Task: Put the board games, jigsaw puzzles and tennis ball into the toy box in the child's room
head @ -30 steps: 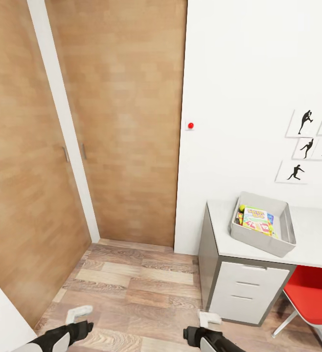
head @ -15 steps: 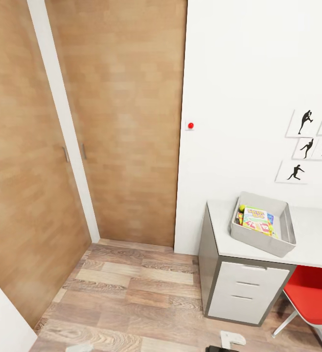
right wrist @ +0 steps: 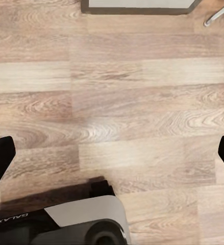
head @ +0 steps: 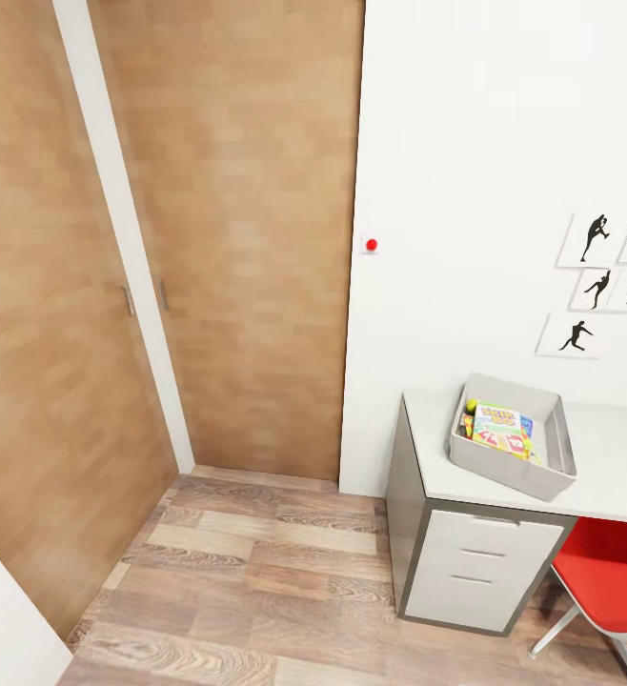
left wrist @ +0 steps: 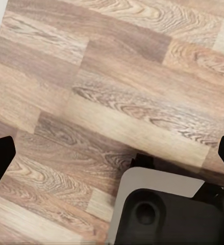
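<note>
Currently the toy box (head: 514,438) sits on the worktop (head: 618,457) corner with printed game boxes (head: 497,426) inside; they look light, stiff and slick, so you should grip them across their thin edges. Both wrist views show jaws spread wide over bare floor (right wrist: 117,92), holding nothing.

"GALAXEA" in small white letters on the robot's dark base (right wrist: 20,224), partly cut off.

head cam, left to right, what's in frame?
Wooden wardrobe doors → red wall button → table's drawer unit → toy box with toys inside → red chair at the right edge.
</note>
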You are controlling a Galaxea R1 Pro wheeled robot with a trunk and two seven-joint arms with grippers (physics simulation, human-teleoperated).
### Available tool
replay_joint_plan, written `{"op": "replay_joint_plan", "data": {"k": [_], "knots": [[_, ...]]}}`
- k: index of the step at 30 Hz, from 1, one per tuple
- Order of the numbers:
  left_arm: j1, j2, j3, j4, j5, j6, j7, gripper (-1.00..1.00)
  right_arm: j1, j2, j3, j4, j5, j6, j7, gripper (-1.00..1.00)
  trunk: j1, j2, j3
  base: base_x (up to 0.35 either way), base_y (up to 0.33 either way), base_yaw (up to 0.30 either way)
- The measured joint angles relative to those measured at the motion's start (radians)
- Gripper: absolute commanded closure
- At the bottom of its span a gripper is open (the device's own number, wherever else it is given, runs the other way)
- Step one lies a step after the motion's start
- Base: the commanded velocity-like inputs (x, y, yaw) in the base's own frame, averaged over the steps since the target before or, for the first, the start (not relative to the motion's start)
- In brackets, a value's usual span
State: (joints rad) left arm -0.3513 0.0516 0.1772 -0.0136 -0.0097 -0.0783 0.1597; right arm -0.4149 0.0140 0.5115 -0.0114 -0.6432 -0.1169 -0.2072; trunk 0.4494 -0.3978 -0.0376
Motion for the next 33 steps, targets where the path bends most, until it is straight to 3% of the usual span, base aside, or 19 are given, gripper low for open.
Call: {"op": "replay_joint_plan", "data": {"k": [8, 33], "knots": [[0.024, 0.001, 0.000, 0.000, -0.002, 0.000, -0.006, -1.00, 0.037, -0.013, 0.000, 0.001, -0.005, -0.049, 0.001, -1.00, 0.000, 0.000, 0.000, 0.000, 0.000, 0.000], [0.038, 0.005, -0.001, 0.000, -0.005, -0.001, -0.009, -1.00, 0.042, -0.015, -0.001, 0.003, -0.011, -0.057, 0.002, -1.00, 0.000, 0.000, 0.000, 0.000, 0.000, 0.000]]}}
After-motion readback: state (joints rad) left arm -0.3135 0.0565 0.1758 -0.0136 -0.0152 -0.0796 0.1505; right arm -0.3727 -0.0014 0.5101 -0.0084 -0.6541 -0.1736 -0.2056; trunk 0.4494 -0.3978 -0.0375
